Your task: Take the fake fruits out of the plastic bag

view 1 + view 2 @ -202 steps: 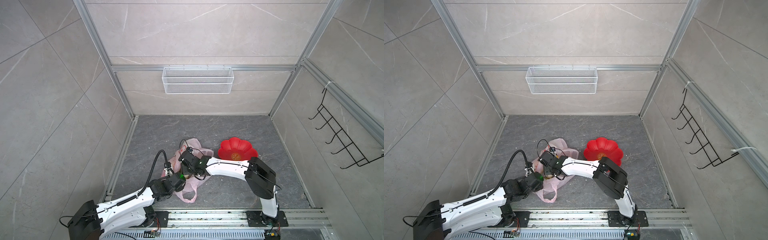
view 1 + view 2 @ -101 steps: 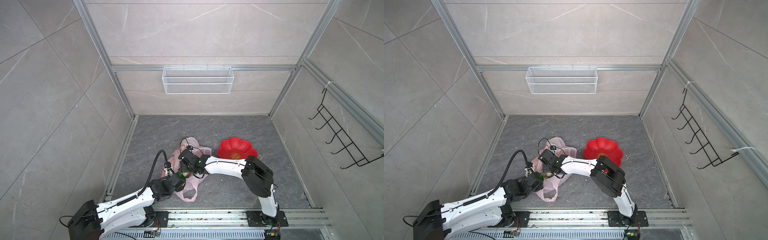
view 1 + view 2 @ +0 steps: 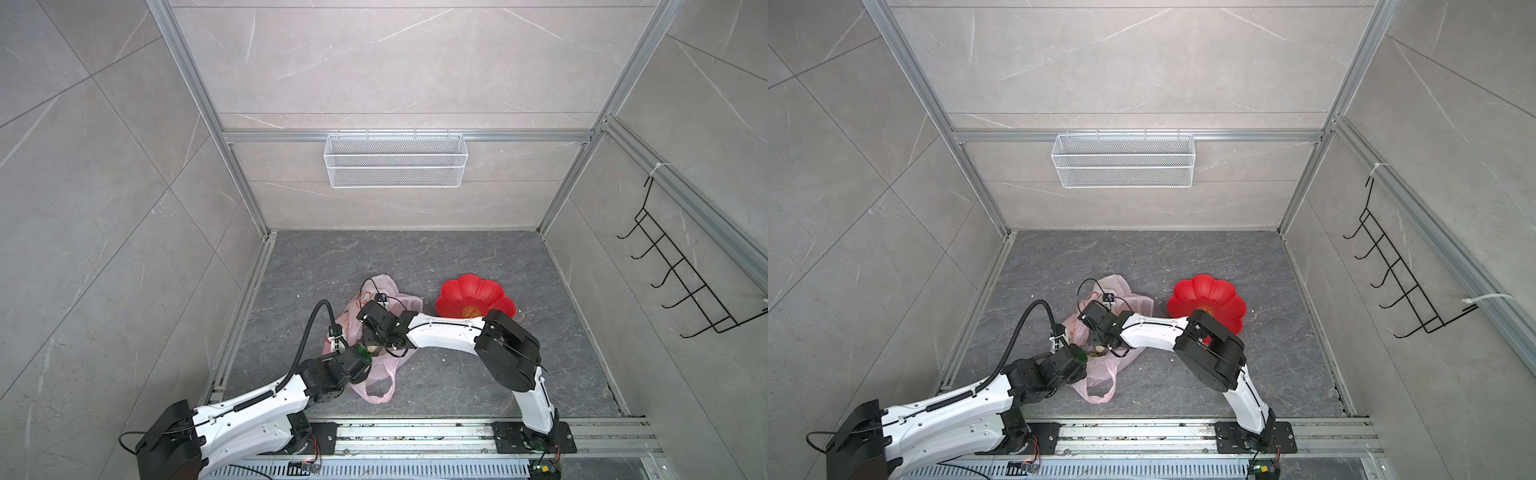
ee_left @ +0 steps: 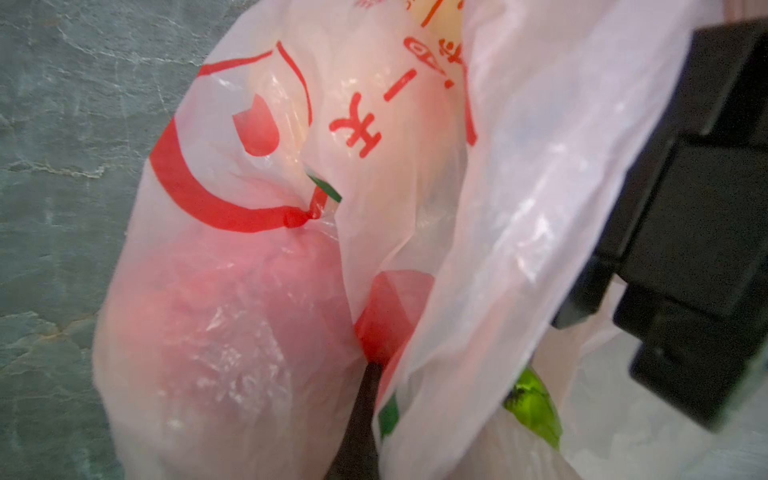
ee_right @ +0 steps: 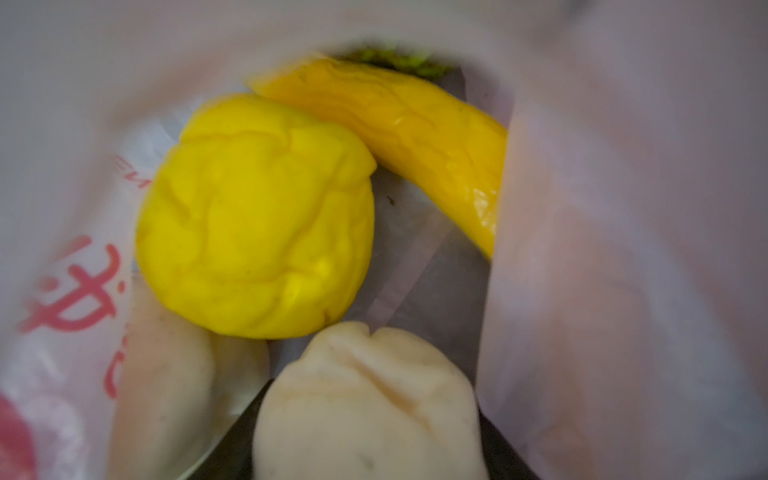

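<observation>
Nearest the robot's base, the left pincer [image 3: 358, 358] is shut on the near rim of the plastic bag [image 3: 381, 368], which lies crumpled on the counter [image 3: 457, 374]. The hold looks to be keeping the mouth lifted. Through the film in the left wrist view shows a round red fruit [image 4: 232, 332], with a green fruit [image 4: 532, 409] at the mouth.

The right pincer [image 5: 370, 451] reaches across the middle and is inside the bag. A pale beige lump [image 5: 365, 395] sits directly between its jaws, one dark finger on each side. Whether they already press on it cannot be told. A second beige lump [image 5: 166, 374] lies just beside it.

Deeper in the bag, the yellow lumpy fruit [image 5: 257, 216] touches the first lump. Behind that the banana [image 5: 415, 137] lies with its long axis across the pincer's line of reach, partly under a fold of film.

The right arm is therefore the one placed to lift, and the beige lump is its closest fruit. The way out is straight back through the mouth.

Farther off, apart from the bag on the right arm's side, stands the red dish [image 3: 473, 297].
</observation>
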Robot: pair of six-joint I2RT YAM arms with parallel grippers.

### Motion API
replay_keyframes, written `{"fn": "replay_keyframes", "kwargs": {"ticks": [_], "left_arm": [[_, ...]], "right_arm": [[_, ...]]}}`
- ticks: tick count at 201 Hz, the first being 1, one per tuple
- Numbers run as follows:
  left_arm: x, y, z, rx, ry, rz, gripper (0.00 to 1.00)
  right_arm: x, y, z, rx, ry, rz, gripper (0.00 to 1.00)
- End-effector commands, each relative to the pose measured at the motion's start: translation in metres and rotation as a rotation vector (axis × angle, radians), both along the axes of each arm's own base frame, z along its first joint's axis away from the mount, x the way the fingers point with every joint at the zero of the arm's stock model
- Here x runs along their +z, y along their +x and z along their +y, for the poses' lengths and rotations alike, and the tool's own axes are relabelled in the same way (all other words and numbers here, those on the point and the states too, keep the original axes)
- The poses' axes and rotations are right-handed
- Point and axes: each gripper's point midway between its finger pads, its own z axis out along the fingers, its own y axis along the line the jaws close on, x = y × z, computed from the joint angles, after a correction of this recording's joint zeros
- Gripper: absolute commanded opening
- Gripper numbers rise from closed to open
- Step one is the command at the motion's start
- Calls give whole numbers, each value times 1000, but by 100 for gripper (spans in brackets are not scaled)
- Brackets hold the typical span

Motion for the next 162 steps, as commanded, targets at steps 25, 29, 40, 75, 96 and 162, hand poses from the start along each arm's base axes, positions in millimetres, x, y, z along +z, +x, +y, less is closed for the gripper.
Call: {"fn": "replay_keyframes", "kwargs": {"ticks": [25, 29, 40, 75, 96, 162], "left_arm": [[12, 4, 7, 53, 18, -27, 0], [12, 4, 8, 58, 21, -28, 0], [15, 5, 9, 62, 18, -37, 0], [27, 12, 7, 62, 12, -81, 0], [38, 18, 4, 59, 12, -112, 0], [67, 33, -3, 24, 35, -195, 0]], "right_arm": [[43, -3, -11, 59, 13, -57, 46], [45, -4, -12, 64, 13, -58, 46], [52, -6, -13, 81, 19, -64, 45], [61, -14, -17, 127, 14, -64, 44], [65, -16, -22, 132, 11, -61, 44], [102, -29, -41, 148, 36, -96, 43]]}}
